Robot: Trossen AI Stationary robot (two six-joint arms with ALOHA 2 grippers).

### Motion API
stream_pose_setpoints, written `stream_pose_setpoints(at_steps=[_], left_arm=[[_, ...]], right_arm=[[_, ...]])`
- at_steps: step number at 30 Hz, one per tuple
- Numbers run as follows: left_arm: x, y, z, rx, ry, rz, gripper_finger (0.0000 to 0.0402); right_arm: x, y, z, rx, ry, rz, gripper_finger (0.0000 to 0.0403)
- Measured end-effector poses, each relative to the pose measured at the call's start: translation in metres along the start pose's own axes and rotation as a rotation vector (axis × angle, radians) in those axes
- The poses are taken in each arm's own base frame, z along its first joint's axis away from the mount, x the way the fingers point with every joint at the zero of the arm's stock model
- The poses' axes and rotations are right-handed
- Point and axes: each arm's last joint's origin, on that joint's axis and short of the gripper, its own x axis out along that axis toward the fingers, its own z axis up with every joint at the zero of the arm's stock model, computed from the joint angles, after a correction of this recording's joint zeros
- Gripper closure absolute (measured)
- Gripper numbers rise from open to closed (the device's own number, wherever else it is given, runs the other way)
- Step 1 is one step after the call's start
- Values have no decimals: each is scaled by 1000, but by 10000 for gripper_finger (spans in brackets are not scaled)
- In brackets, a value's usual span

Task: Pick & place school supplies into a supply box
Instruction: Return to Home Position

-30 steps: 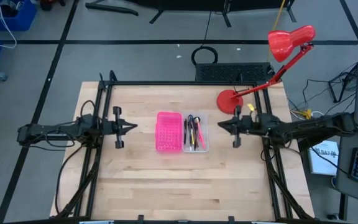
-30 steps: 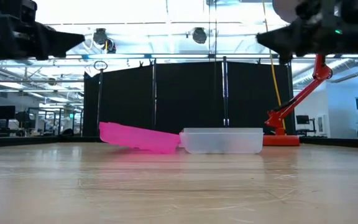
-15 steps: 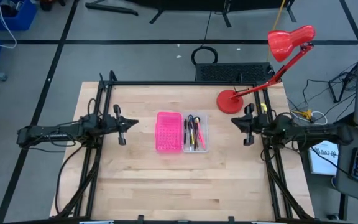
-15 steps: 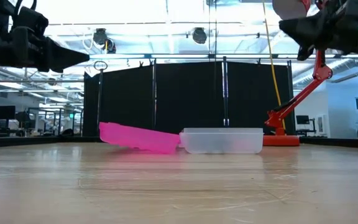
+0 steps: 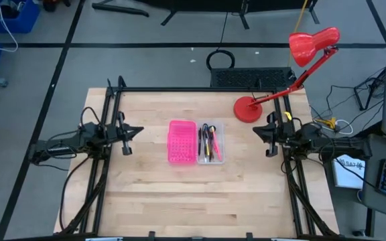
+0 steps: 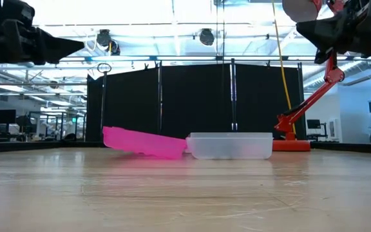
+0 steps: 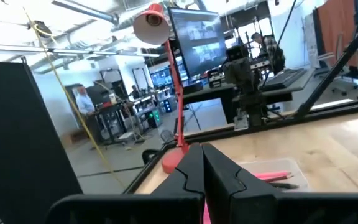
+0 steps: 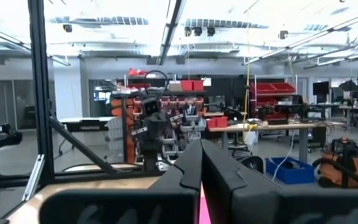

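The clear supply box (image 5: 210, 142) stands at the table's middle, flat on its bottom, with black, yellow and pink pens and pencils (image 5: 208, 140) lying inside it. In the low view the supply box (image 6: 230, 145) shows side-on. My left gripper (image 5: 138, 130) is shut and empty, high above the table's left edge, pointing toward the box. My right gripper (image 5: 255, 130) is shut and empty above the right edge, facing it. The left gripper (image 7: 202, 149) and the right gripper (image 8: 201, 144) each show closed fingertips in their own wrist views.
A bright pink perforated panel (image 5: 181, 141) lies against the box's left side, tilted in the low view. A red desk lamp (image 5: 248, 108) stands on the far right corner. Bare wood spreads over the near half of the table (image 5: 193, 201).
My right gripper has drawn back toward the table's right edge, away from the box. My left gripper has pulled back slightly toward the left edge. Box, pens and pink panel have stayed put.
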Motion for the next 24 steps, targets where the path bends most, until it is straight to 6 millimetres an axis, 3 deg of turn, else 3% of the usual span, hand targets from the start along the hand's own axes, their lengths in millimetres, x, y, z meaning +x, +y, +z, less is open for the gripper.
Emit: stream_pose_setpoints(at_steps=[12, 24], left_arm=[[-1, -4, -13, -76, 128, -70, 401], [-1, -5, -13, -137, 132, -75, 397]], right_arm=[[-2, -2, -13, -11, 129, -76, 403], [-3, -2, -17, -4, 174, -76, 403]])
